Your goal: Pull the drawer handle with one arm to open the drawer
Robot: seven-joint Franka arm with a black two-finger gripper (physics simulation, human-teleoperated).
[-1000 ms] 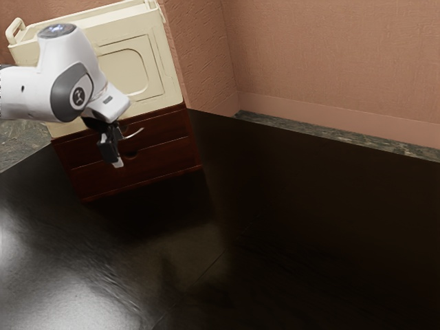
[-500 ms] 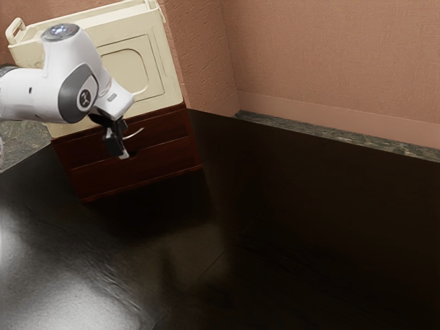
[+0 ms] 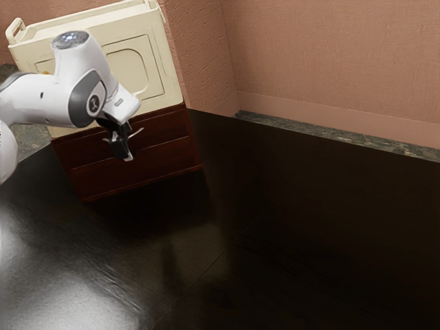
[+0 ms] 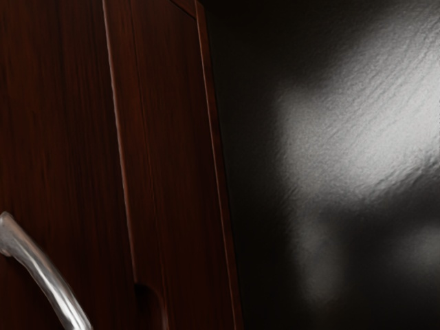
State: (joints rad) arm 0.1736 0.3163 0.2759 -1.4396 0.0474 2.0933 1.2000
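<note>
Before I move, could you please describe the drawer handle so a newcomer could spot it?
Find the cream crate on the reddish-brown wooden cabinet. The handle is the curved silver bar on the upper drawer; the drawer below has a notch instead.

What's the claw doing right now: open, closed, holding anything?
Claw: at the silver drawer handle; whether open, closed or gripping cannot be told.

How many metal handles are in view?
1: the curved handle, on the upper drawer front of the wooden cabinet. Others could be hidden behind the arm.
</note>
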